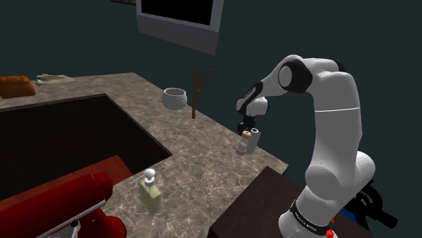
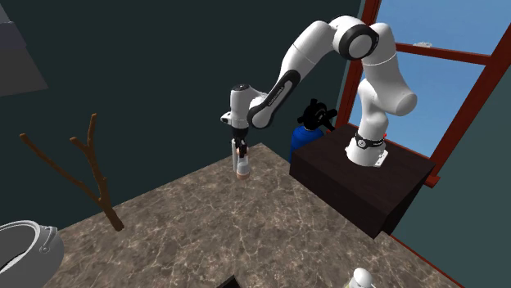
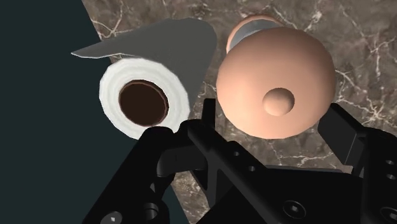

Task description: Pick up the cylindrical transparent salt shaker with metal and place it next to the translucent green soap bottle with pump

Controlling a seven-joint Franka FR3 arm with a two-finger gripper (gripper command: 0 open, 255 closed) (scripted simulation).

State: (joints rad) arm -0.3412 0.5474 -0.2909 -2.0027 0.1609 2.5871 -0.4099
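Salt shaker [image 3: 275, 83] is at the counter [image 1: 203, 162] edge near the stand, gripper [image 3: 275, 119] with its 2 fingers clasping the peach cap, so I'd lift straight up, clear the white roll [image 3: 141, 102] just beside it, then carry to the far green soap bottle [image 1: 150, 191].

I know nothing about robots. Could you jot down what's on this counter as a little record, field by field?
arm: white, reaching to the counter's edge
hand: black, at the shaker's top
shaker: pinkish rounded cap
soap bottle: greenish, white pump, by the sink corner, well apart from the shaker
counter: brown marbled surface
also there: grey pot, bare branch, red mixer
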